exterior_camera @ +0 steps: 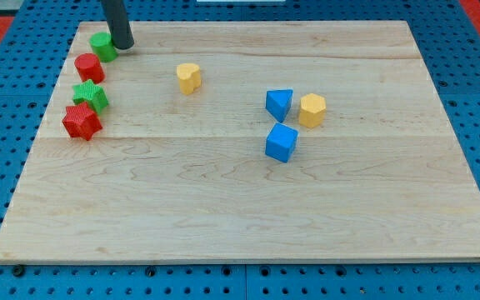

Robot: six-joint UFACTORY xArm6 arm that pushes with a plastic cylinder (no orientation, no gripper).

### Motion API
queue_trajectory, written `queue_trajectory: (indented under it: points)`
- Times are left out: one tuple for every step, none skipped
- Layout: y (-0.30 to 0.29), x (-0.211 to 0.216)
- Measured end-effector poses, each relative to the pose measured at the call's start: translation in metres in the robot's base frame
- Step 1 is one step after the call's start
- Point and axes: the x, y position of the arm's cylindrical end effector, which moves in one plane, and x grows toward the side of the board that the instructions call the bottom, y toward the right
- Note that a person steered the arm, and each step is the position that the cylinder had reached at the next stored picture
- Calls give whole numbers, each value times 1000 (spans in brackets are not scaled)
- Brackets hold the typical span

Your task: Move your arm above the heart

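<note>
A yellow heart block (188, 77) lies on the wooden board (248, 208), left of the middle and towards the view's top. My tip (122, 46) rests near the board's top left corner, right beside a green block (102, 46) on that block's right. The tip is well to the left of the yellow heart and slightly higher in the view.
Down the left side lie a red round block (89, 67), a green star (90, 95) and a red star (82, 122). Right of the middle sit a blue triangular block (279, 104), a yellow hexagon (312, 110) and a blue cube (281, 142).
</note>
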Motion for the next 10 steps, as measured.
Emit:
queue_trajectory:
  points:
    - [-5,0]
    - [-1,0]
    - [-1,0]
    - [-1,-1]
    - [-1,-6]
    - [-1,-12]
    - [-1,-21]
    - [11,-13]
    - [69,2]
    - [108,2]
